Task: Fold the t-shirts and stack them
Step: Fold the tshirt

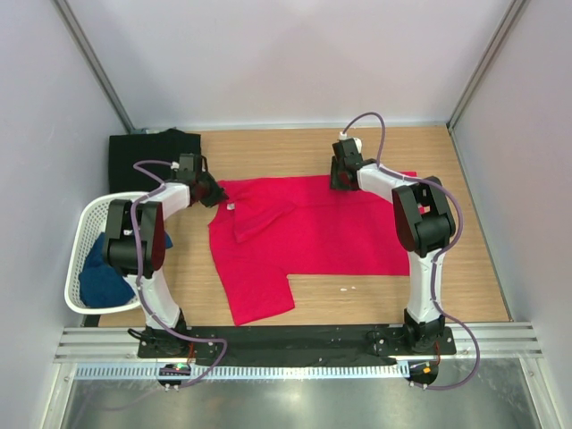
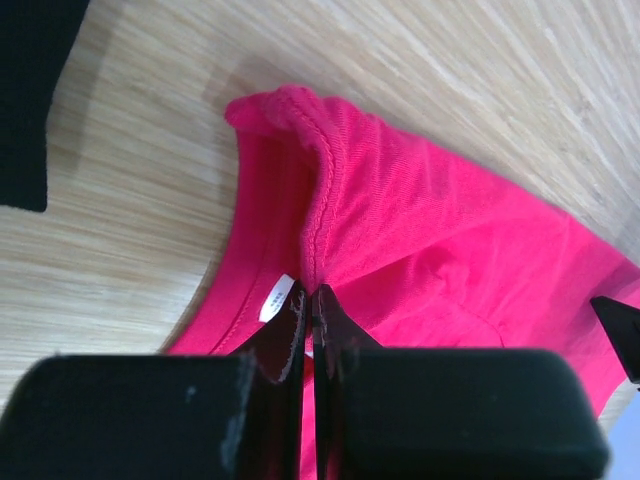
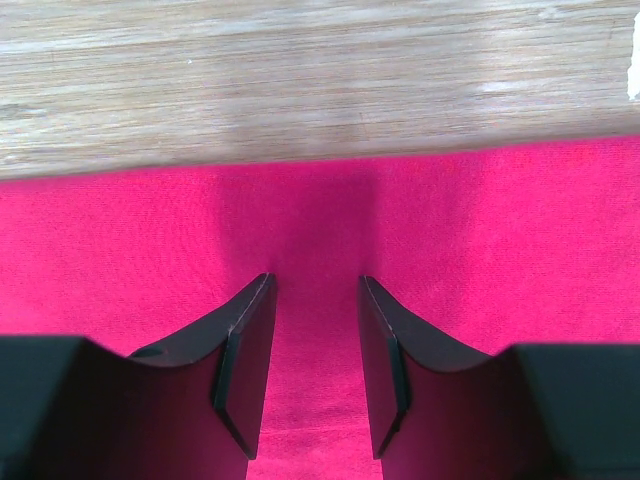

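The red t-shirt [image 1: 313,237] lies spread on the table, one sleeve pointing toward the near edge. My left gripper [image 1: 213,191] is at its far left corner, shut on a raised fold of the red t-shirt [image 2: 420,230] by the neck seam, with the white neck label [image 2: 277,297] beside the fingertips [image 2: 296,310]. My right gripper [image 1: 342,179] stands open over the red t-shirt [image 3: 480,250] just inside its far edge, flat cloth showing between its fingers. The black t-shirt [image 1: 152,154] lies folded at the back left. The dark blue t-shirt [image 1: 103,277] sits bunched in the basket.
A white mesh basket [image 1: 82,234] stands at the left table edge beside the left arm. Grey walls close in the back and both sides. Bare wood table [image 1: 268,152] shows behind the red shirt, and a metal rail [image 1: 295,340] runs along the near edge.
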You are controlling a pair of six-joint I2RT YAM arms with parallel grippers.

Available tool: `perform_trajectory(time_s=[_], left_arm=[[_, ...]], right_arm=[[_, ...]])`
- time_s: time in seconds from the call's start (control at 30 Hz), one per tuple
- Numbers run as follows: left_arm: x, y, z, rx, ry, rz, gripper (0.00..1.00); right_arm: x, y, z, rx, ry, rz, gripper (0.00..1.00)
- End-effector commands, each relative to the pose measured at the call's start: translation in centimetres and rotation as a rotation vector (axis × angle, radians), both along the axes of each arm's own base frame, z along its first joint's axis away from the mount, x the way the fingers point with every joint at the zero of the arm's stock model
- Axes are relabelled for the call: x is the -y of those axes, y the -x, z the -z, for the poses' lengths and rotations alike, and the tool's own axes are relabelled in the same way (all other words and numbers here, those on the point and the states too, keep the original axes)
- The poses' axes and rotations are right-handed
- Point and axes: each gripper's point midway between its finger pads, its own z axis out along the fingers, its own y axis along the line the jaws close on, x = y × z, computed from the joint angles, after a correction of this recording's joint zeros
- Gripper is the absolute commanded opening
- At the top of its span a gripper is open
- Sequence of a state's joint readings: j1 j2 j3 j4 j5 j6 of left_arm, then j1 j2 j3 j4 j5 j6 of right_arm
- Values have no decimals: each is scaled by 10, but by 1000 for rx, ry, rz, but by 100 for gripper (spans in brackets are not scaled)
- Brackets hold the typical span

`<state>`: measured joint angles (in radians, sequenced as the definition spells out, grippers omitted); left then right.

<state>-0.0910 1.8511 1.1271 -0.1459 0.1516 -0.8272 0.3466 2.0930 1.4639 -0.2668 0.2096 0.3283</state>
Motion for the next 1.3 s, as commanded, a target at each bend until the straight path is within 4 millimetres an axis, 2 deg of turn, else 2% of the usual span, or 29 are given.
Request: perform_trajectory(time_s=[0.0, 0.27, 0.53, 0.67, 0.73, 0.77, 0.83, 0.87, 0.9, 0.93, 0.97, 1.03, 1.1, 1.13, 1.17, 1.23, 1.27], left_arm=[[-5, -3, -17, 50, -2, -25, 0], [-8, 8, 2, -5, -16, -39, 0], [-10, 18, 9, -31, -20, -52, 0], [-9, 13, 8, -22, -19, -42, 4], [-6, 10, 4, -13, -11, -27, 13], [-5, 5, -3, 4, -8, -21, 28], [-2, 3, -17, 27, 2, -7, 42], [-2, 0, -26, 46, 4, -3, 50], [-1, -1, -33, 60, 7, 3, 64], [0, -1, -50, 90, 10, 9, 69], [1, 1, -58, 103, 13, 17, 76], [5, 10, -77, 129, 23, 31, 78], [12, 20, -83, 134, 31, 45, 80], [21, 34, -75, 103, 28, 66, 81], [25, 40, -83, 119, 26, 69, 82], [29, 58, -68, 79, 21, 52, 82], [34, 64, -68, 80, 23, 55, 82]], right_arm=[[3, -4, -3, 18, 10, 28, 44], [4, -4, -2, 15, 18, 22, 44], [4, -3, 0, 7, 21, 12, 44], [1, -4, -1, 6, 15, 0, 44], [0, -3, -2, 3, 12, -15, 45], [-3, -3, -6, 5, 1, -29, 44], [-5, -2, -10, -1, 2, -57, 45], [-7, -2, -19, 11, -9, -68, 45], [-12, -1, -24, 9, -21, -89, 45], [-15, -1, -29, 14, -30, -111, 45], [-17, -2, -37, 26, -43, -124, 45], [-22, -1, -55, 51, -70, -146, 45], [-25, 2, -70, 72, -89, -158, 45], [-26, 2, -75, 80, -95, -160, 45], [-26, 5, -77, 81, -99, -160, 45], [-27, 7, -85, 94, -107, -164, 46], [-27, 9, -85, 92, -105, -168, 46]])
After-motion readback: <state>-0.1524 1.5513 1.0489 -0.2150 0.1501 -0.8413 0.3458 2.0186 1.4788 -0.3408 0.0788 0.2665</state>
